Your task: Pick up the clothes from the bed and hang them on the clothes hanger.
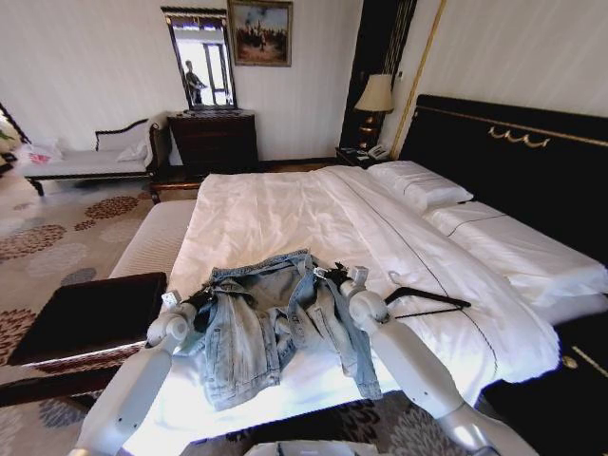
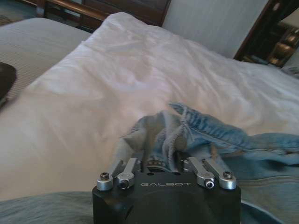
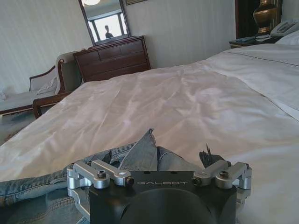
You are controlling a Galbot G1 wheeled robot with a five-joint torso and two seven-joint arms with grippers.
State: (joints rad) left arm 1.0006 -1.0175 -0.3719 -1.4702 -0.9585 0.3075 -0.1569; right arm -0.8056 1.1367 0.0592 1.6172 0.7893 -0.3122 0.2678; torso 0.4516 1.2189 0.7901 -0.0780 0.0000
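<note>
In the head view, the light blue, faded denim jacket [image 1: 275, 328] is seen near the foot of the big bed with white sheets [image 1: 285, 218]. It lies on the sheet. The left gripper [image 1: 197, 302] is seen at one shoulder of the jacket and the right gripper [image 1: 334, 276] at the other. The thin black triangle hanger [image 1: 427, 301] is laid on the sheet just beside the right arm, apart from the jacket. A dark bench [image 1: 85, 313] is seen beside the bed.

In the left wrist view, the left gripper [image 2: 166, 161] is opening at a bunch of the denim at the collar edge, and folds of cloth lie loosely between its fingers.

In the right wrist view, the right gripper [image 3: 159, 161] is open over the denim, with a fold of cloth poking up between its fingers. It is not held.

The picking-up step seems to be in hand: the jacket is not held firmly at either shoulder and is not yet put on the hanger. For the next move, the jacket probably needs to be lifted and spread, and the hanger has to be reached.
</note>
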